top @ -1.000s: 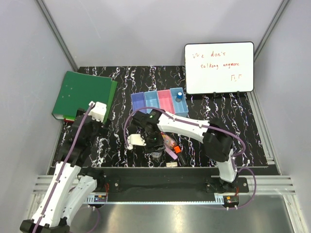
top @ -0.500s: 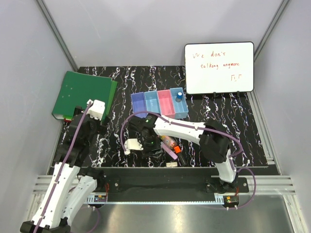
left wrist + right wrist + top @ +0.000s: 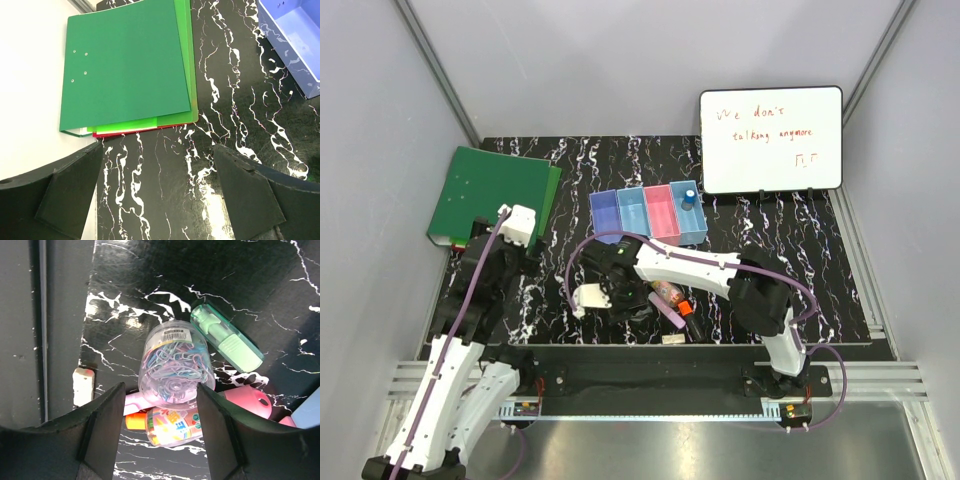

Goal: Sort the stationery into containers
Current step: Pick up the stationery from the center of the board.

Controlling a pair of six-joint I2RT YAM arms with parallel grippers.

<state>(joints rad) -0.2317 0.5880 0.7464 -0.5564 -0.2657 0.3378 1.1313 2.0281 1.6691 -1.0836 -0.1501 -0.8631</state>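
Leftmost, a flat, smooth green binder is seen lying on the black, white-veined table. The left gripper is held wide open over bare marble beside it. Further right, the right gripper is spread open astride a clear round jar of pastel paper clips — its barcode sticker too small to read — crowded by a green highlighter, with a beige eraser near the table's edge. Glossy rectangular containers stand behind, and a blue-capped bottle stands in the rightmost. "Talking anymore" is written on the whiteboard.

Green binder and whiteboard rest well apart.
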